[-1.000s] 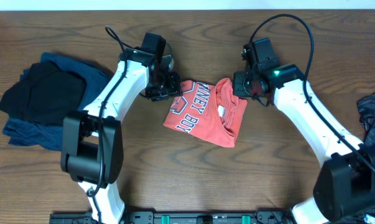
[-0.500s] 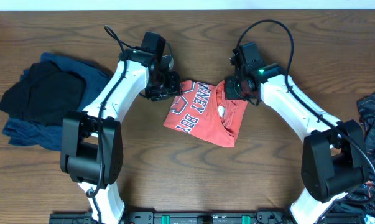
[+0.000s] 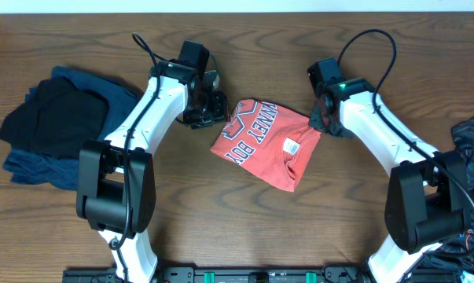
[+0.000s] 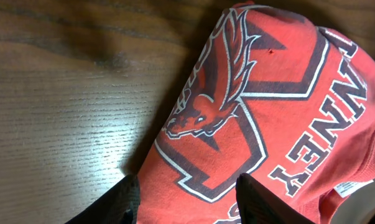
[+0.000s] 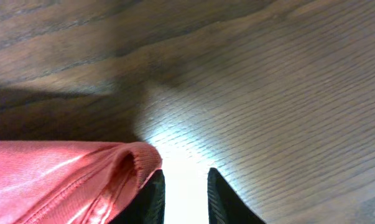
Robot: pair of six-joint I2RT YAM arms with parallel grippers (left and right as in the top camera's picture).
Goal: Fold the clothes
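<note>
T-shirt, coral-red, lies partly folded near the middle of the tabletop, print side up, white lettering and dark horse-head graphic showing, long axis running diagonally from upper left to lower right. White label is exposed near its right side. Left end effector sits at the shirt's upper-left edge. In the left wrist view it is released: fingers about half open, shirt lying flat beneath and between them, not pinched. Right end effector is at the shirt's upper-right corner. In the right wrist view it has its jaws a narrow gap apart with only bare, brightly lit tabletop in the gap; the rolled shirt hem lies against the outer side of one finger, so nothing is grasped as far as can be seen. Dark pile of black and navy garments lies at the left of the tabletop, well apart from the shirt. Plaid garment shows at the right edge, partly cut off.
</note>
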